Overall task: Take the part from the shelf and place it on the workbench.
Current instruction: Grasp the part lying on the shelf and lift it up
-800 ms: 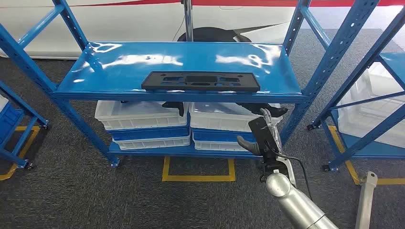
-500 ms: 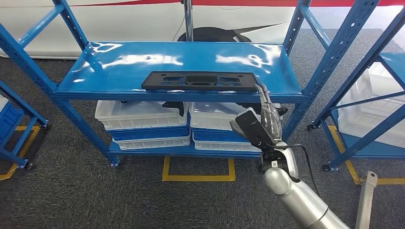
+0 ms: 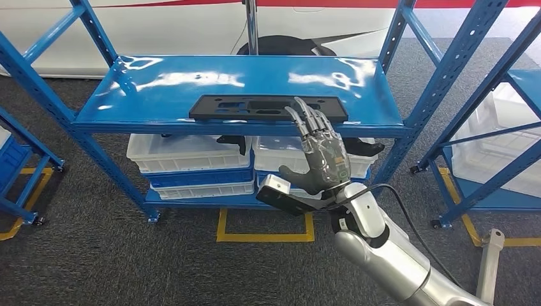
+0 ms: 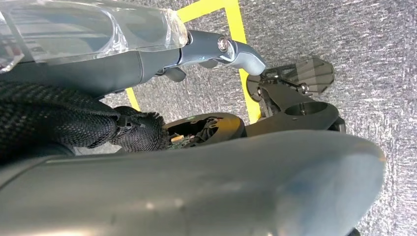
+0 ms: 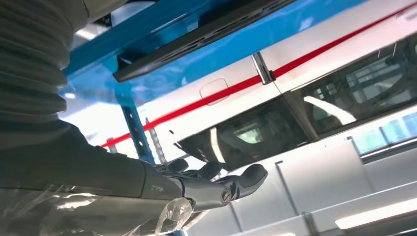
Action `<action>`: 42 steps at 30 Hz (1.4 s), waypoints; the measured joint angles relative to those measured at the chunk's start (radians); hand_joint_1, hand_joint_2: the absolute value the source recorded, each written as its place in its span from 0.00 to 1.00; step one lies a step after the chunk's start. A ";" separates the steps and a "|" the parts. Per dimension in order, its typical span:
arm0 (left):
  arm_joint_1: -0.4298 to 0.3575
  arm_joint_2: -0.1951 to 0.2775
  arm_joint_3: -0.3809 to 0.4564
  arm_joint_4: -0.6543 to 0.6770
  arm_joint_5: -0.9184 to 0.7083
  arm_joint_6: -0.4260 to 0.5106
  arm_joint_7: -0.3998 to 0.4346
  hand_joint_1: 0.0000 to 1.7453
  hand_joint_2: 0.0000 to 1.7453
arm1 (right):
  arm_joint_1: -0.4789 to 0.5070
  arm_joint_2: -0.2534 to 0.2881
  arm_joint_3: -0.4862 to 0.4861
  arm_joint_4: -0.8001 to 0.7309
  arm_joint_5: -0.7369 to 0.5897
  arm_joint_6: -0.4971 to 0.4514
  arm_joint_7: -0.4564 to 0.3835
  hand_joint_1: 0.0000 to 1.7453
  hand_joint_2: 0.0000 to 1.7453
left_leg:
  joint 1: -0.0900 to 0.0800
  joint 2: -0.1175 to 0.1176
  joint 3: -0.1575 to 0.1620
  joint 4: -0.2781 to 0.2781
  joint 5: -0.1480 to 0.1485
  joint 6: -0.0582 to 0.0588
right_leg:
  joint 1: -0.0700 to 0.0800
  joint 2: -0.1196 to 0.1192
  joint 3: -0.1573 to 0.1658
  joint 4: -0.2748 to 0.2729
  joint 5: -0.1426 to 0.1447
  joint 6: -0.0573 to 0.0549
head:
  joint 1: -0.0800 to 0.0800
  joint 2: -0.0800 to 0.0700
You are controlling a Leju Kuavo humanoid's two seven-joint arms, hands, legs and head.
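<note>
The blue shelf (image 3: 159, 95) stood straight ahead, its glossy top deck bounded by slanted perforated uprights at both ends and a thin front lip. Behind and to either side of the part (image 3: 255, 107) the deck was bare blue metal, leaving open room on all sides. The part lay flat near the front lip, roughly centred along the deck's width, its long edge parallel to that lip. It was a long, flat, black rectangular plate with several cut-out slots and a raised centre section.

The right hand (image 3: 321, 153) was raised in front of the shelf with its back toward the camera, fingers spread and pointing up, holding nothing. Its fingertips (image 3: 307, 109) overlapped the right part of the plate in the head view; whether they touched it could not be told. In the right wrist view the plate (image 5: 196, 37) showed from below as a dark strip along the shelf edge, apart from the hand (image 5: 216, 187).

White bins (image 3: 185, 156) sat on the lower deck. The left hand (image 4: 196, 51) hung over grey carpet (image 4: 373, 44); its fingers could not be made out.
</note>
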 joint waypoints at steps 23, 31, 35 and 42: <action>-0.016 0.000 -0.071 0.008 0.036 0.003 0.017 0.00 0.00 | -0.205 0.002 0.314 0.126 0.343 0.443 0.106 0.00 1.00 | 0.000 0.000 -0.002 0.000 0.000 0.000 | 0.000 0.000 -0.002 0.000 0.000 0.000 | 0.000 0.000; -0.017 0.001 -0.079 0.009 0.041 0.009 0.022 0.00 0.00 | -0.231 0.013 0.344 0.163 0.263 0.462 0.120 0.00 1.00 | 0.000 0.000 -0.002 0.000 0.000 0.000 | 0.000 0.000 -0.002 0.000 0.000 0.000 | 0.000 0.000; -0.017 0.001 -0.082 0.010 0.043 0.012 0.027 0.00 0.00 | -0.236 0.021 0.346 0.176 0.186 0.453 0.130 0.00 1.00 | 0.000 0.000 -0.002 0.000 0.000 0.000 | 0.000 0.000 -0.002 0.001 0.000 0.000 | 0.000 0.000; -0.017 0.003 -0.086 0.010 0.046 0.015 0.032 0.00 0.00 | -0.258 0.036 0.339 0.185 0.063 0.408 0.146 0.00 1.00 | 0.000 0.000 -0.001 0.000 0.000 0.000 | 0.000 0.000 -0.002 0.001 0.000 0.000 | 0.000 0.000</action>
